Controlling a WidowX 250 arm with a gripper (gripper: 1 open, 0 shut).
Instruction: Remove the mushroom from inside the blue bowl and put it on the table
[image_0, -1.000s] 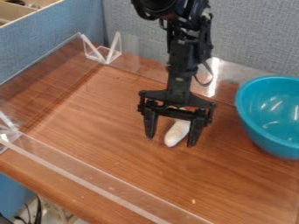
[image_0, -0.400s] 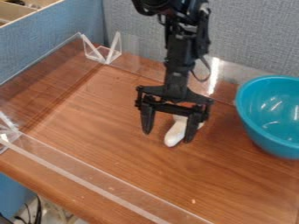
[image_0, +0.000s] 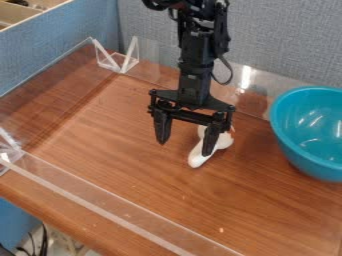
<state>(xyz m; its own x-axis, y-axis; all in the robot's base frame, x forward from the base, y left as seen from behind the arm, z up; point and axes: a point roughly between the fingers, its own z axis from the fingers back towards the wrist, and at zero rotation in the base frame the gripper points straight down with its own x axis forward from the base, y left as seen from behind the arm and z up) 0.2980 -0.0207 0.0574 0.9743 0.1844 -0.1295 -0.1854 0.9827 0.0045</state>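
slim black arm (image_0: 197, 50) with a two-fingered black claw (image_0: 186, 135).

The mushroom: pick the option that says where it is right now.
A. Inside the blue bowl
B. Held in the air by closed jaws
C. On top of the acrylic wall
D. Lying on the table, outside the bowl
D: the mushroom lies on the table, left of the blue bowl, under the open gripper.
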